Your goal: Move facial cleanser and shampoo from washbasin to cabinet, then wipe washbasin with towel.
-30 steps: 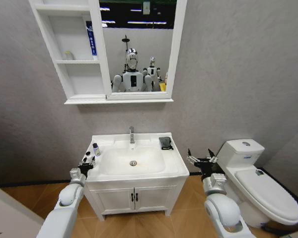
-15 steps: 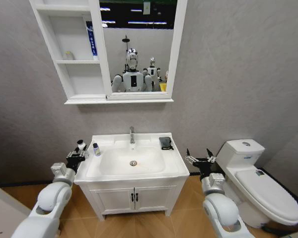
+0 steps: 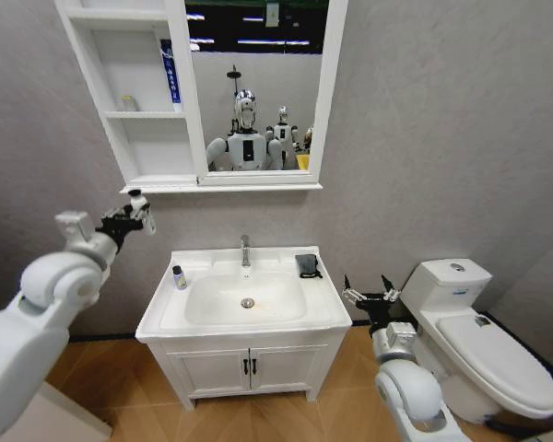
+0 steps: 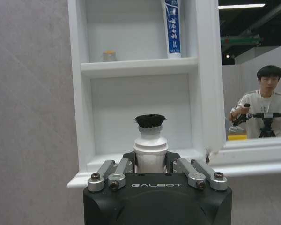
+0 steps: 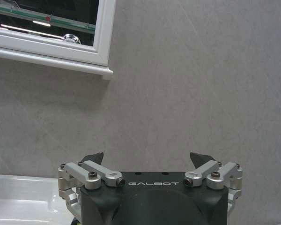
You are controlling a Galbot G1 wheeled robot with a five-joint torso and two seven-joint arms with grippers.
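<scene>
Head view shows our washbasin [image 3: 244, 299] low down and the cabinet [image 3: 134, 101] high on the wall. Our left gripper [image 3: 132, 214] is up just below the cabinet, squeezing a small white bottle [image 4: 150, 145] with a black cap. Our right gripper [image 3: 366, 295] waits wide open beside the washbasin. A little bottle [image 3: 178, 277] and the towel [image 3: 306, 265] sit on the washbasin.

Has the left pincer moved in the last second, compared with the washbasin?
Yes. The left pincer, shut on a small white bottle, has risen from the washbasin rim's left edge to just below the cabinet.
</scene>
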